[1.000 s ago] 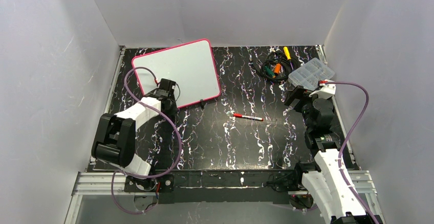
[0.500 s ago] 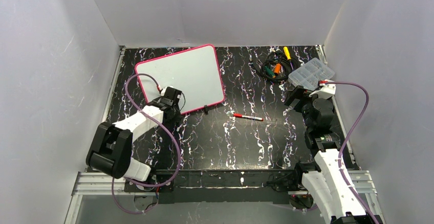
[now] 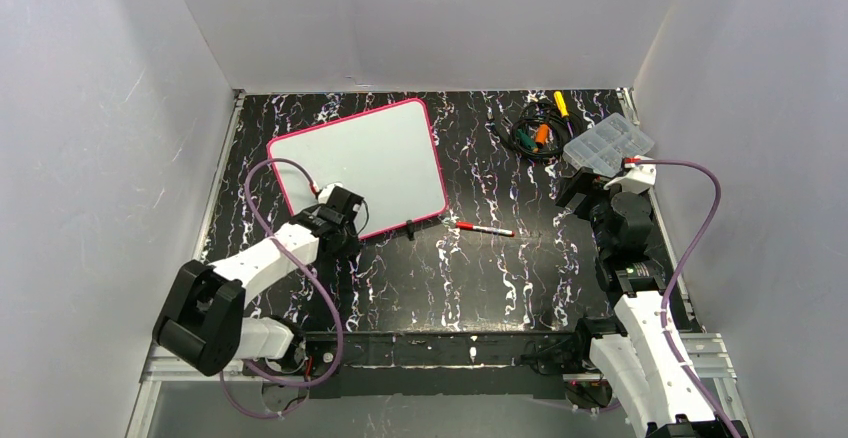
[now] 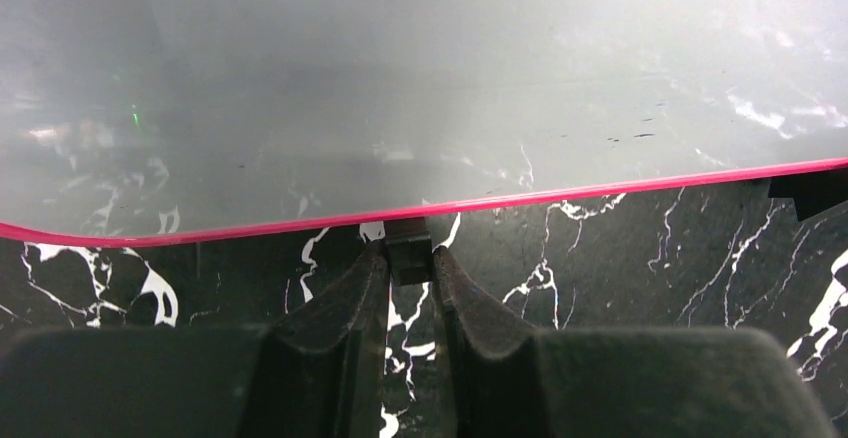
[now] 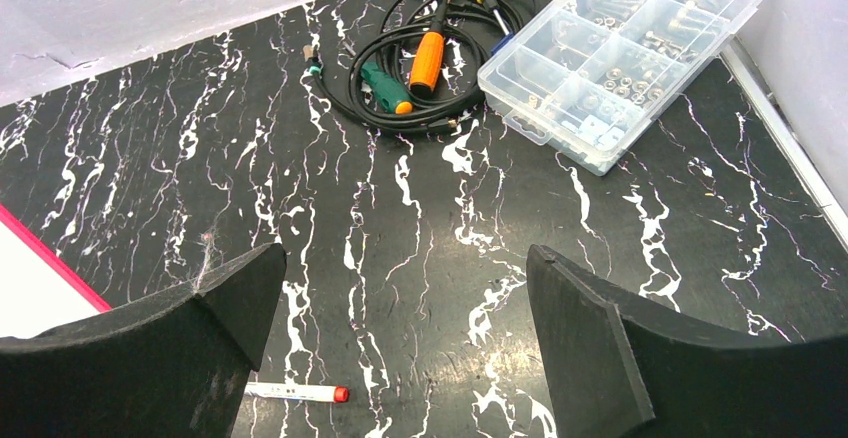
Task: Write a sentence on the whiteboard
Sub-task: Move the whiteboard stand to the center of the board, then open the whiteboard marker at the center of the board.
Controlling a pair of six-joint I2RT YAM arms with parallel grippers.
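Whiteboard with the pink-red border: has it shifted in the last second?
Yes. The flat white whiteboard has slid toward the arms and rightward: its near-right corner now lies closer to the red marker pen, which has not moved.

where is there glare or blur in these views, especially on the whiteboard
Left wrist: the whiteboard is glossy, mirroring the marbled table, with a bright patch at top; the left gripper near the lens looks soft. Top external: whiteboard evenly lit, no hot spot. Right wrist: clear box sharp, right gripper dark in the foreground.
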